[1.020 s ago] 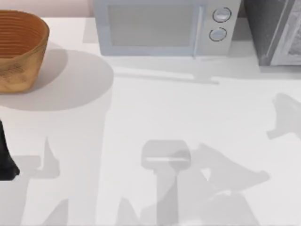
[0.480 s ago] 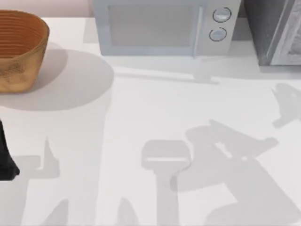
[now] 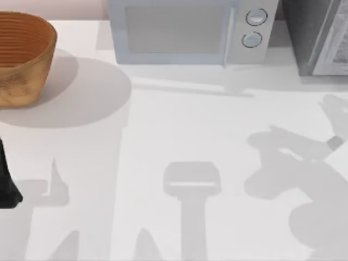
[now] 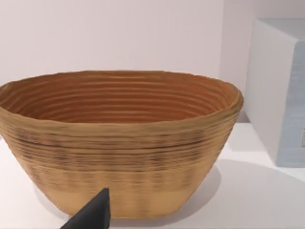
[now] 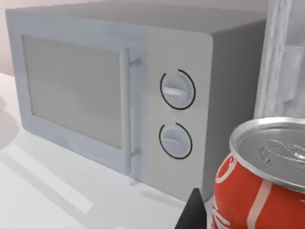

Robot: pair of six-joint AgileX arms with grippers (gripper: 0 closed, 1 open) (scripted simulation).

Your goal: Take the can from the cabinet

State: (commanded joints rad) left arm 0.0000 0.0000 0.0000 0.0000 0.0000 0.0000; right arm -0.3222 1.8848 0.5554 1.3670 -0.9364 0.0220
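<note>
The can (image 5: 259, 186) is red with white stripes and a silver top. It stands upright, very close in the right wrist view. A dark part of my right gripper (image 5: 193, 212) sits right against its side, and whether it holds the can cannot be seen. Behind the can rises the pale speckled panel of the cabinet (image 5: 281, 57). From above, the grey cabinet (image 3: 318, 35) stands at the table's far right corner. My left arm (image 3: 6, 185) is parked at the left edge, and its gripper (image 4: 90, 214) faces the basket.
A woven brown basket (image 3: 22, 57) stands at the far left. A pale blue-white microwave (image 3: 187, 32) with two round knobs stands at the back middle, just left of the cabinet. The right arm's shadow (image 3: 304, 168) lies on the white table at the right.
The right arm's shadow has slid from the bottom middle of the table to the right side, toward the cabinet. The left arm has not moved.
</note>
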